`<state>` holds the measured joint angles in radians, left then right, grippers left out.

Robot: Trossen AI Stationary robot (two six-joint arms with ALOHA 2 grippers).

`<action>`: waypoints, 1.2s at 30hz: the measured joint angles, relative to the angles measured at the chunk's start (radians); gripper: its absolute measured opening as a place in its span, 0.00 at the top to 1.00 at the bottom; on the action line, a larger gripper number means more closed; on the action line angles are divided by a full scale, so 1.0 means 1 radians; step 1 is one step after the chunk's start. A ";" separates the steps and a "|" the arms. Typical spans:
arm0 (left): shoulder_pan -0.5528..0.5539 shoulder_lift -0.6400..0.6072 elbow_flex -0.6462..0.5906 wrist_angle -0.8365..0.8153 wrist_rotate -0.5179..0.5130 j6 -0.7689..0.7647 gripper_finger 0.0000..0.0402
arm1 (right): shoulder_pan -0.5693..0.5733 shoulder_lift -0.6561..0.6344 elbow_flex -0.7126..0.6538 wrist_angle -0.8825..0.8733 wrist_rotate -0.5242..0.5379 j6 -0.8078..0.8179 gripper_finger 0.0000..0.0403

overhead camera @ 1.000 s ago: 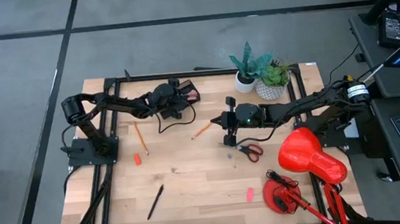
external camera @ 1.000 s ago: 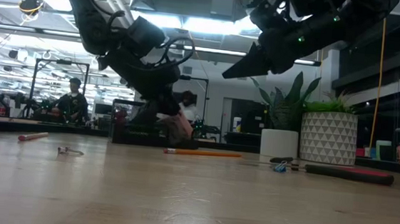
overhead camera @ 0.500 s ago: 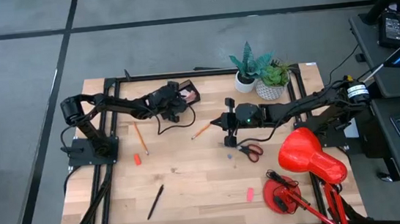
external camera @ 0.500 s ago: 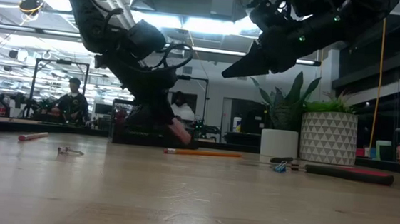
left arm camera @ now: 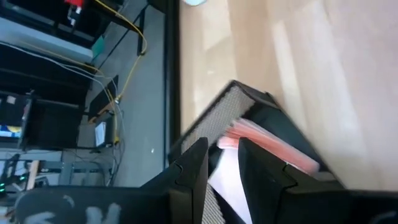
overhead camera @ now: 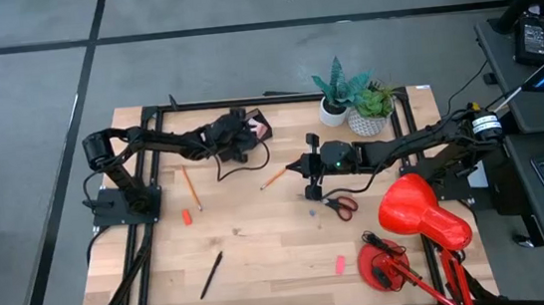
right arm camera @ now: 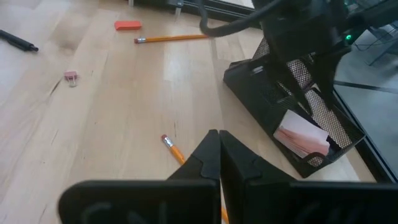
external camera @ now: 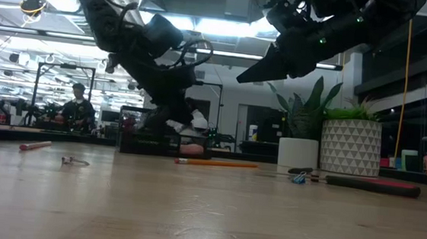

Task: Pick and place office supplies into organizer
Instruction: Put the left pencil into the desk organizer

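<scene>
The organizer (overhead camera: 249, 123), a dark mesh tray, stands at the table's far edge, left of the middle. A pink sticky-note pad (right arm camera: 302, 140) lies inside it. My left gripper (left arm camera: 227, 158) hangs just above the pad, pointing down into the organizer (right arm camera: 261, 93), its fingers a little apart and holding nothing. My right gripper (overhead camera: 298, 165) hovers shut and empty above the table's middle, over an orange pencil (overhead camera: 274, 177), which lies flat on the wood.
On the table lie a second pencil (overhead camera: 191, 188), a red eraser (overhead camera: 186, 217), a black pen (overhead camera: 211, 275), a pink eraser (overhead camera: 340, 263) and red-handled scissors (overhead camera: 338, 204). Two potted plants (overhead camera: 357, 102) stand far right, and a red desk lamp (overhead camera: 413, 214) near right.
My left gripper has kept its height over the organizer. In the low view the pink pad showed below its fingertips in the earlier frames and still shows there.
</scene>
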<state>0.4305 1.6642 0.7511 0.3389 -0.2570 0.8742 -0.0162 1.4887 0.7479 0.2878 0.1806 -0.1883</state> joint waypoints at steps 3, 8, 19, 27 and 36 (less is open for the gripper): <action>-0.010 0.000 0.021 -0.002 -0.043 0.001 0.79 | 0.000 0.000 0.000 0.000 0.000 0.000 1.00; -0.045 -0.011 0.049 -0.003 -0.104 0.003 0.79 | 0.000 0.000 0.000 0.000 0.000 -0.014 1.00; -0.101 -0.311 0.051 -0.198 0.087 -0.156 0.89 | -0.001 0.000 0.000 0.002 -0.001 -0.027 1.00; -0.111 -0.500 0.051 -0.419 0.273 -0.365 0.99 | 0.000 0.000 0.000 0.003 -0.018 -0.029 1.00; -0.218 -0.585 -0.070 -0.434 0.294 -0.397 1.00 | 0.000 0.000 0.000 0.023 -0.134 -0.027 1.00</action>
<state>0.2127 1.0792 0.6813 -0.0954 0.0368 0.4769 -0.0162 1.4891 0.7479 0.3106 0.0467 -0.2153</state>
